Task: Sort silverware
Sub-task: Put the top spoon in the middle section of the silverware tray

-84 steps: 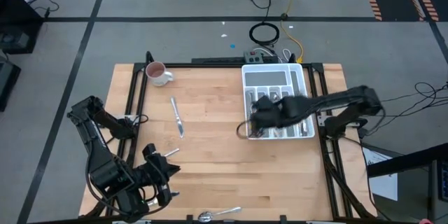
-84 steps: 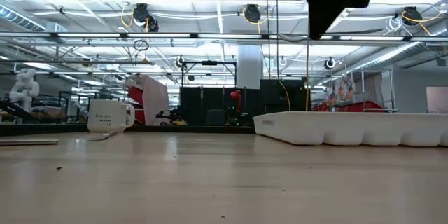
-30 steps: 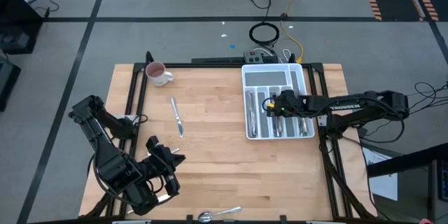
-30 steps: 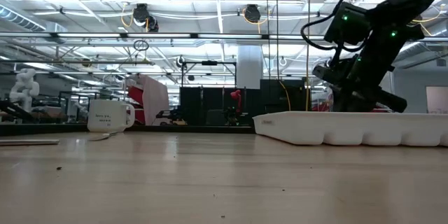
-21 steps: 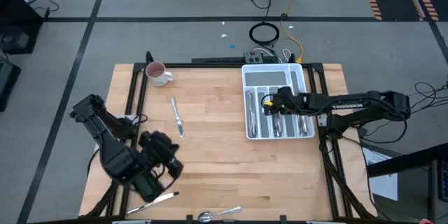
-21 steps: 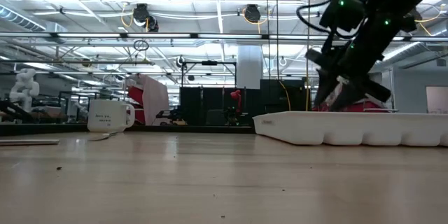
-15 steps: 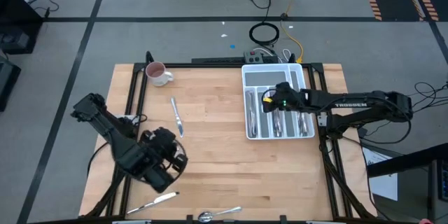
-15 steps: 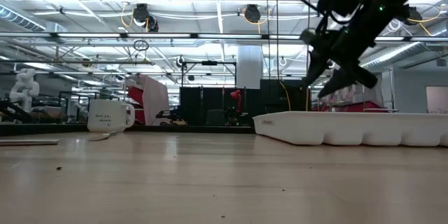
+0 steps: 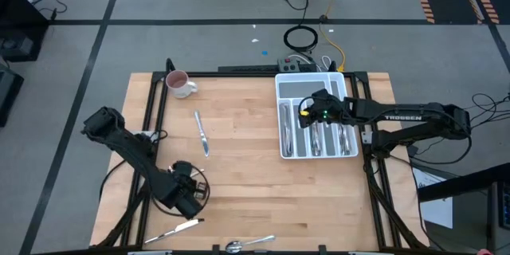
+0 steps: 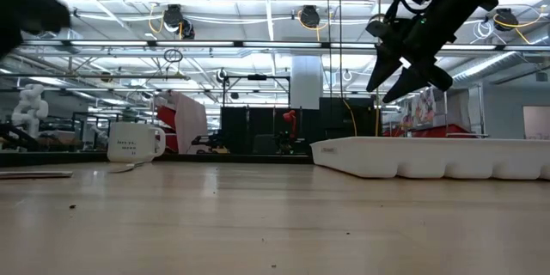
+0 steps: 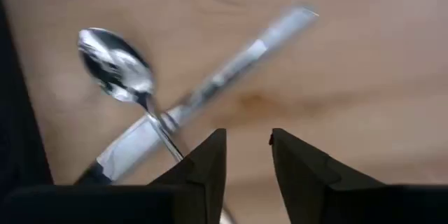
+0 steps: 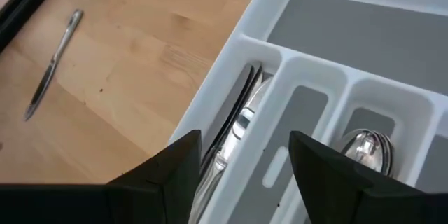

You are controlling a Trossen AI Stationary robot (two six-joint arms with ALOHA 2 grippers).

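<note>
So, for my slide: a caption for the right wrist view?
Open right gripper above the cutlery tray, knife left on the table.

"TROSSEN" on right arm (image 9: 402, 117); mug (image 10: 135, 143) text too small to read.

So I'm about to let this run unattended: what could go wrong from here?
The left gripper hovers where a spoon lies across a knife; a pinch could catch both or skid one off the near table edge. The right gripper, open above the tray, might clip a divider if it drops.
</note>
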